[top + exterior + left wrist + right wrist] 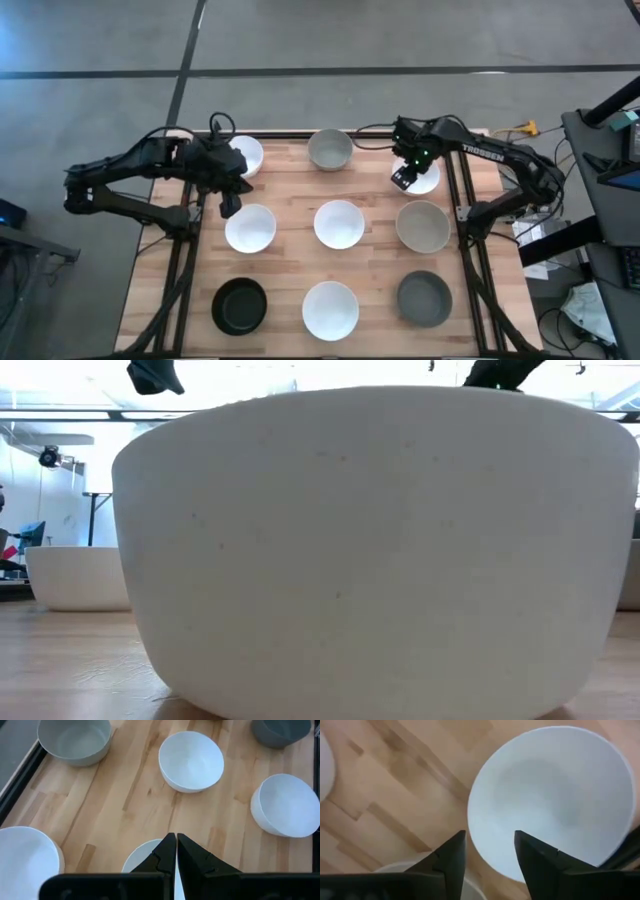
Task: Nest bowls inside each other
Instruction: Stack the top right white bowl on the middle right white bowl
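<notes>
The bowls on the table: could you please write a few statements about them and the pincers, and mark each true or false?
1. Nine bowls lie in a three-by-three grid. True.
2. The black bowl sits in the middle. False: a white bowl is there; the black one is at a corner.
3. The right pincer is open above a white corner bowl. True.
4. The left pincer is open. False: it is shut.
5. Some bowls are already nested. False: each sits alone.

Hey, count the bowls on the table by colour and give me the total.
White bowls: 5
Grey bowls: 3
Black bowl: 1
Total: 9
</notes>
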`<action>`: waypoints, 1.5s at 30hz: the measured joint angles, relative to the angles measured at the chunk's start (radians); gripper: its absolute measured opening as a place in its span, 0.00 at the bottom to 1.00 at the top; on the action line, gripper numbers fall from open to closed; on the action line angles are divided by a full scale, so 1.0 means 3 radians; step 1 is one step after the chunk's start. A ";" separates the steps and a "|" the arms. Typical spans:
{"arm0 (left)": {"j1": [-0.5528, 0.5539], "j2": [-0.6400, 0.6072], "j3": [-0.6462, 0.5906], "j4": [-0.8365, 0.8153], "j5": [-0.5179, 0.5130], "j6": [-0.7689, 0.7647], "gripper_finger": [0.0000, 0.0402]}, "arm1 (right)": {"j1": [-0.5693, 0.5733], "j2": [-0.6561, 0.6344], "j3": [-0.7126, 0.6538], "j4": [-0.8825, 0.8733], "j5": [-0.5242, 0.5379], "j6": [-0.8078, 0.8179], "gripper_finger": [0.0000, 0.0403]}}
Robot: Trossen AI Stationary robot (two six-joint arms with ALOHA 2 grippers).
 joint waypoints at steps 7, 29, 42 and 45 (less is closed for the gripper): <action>0.0000 -0.0002 -0.0066 0.0003 0.0009 -0.0079 0.00 | 0.0000 0.0000 -0.0314 0.0260 -0.0004 0.0010 0.39; 0.0003 -0.0004 -0.0066 0.0093 0.0006 -0.0085 0.00 | 0.0056 0.0121 -0.0614 0.0640 -0.0191 -0.0173 0.33; 0.0004 -0.0004 -0.0067 0.0108 -0.0004 -0.0180 0.00 | 0.0069 0.0374 -0.0612 0.0638 -0.0173 -0.0223 0.07; 0.0004 -0.0004 -0.0067 0.0106 -0.0003 -0.0245 0.00 | 0.0069 0.0386 -0.0592 0.0623 -0.0161 -0.0259 0.03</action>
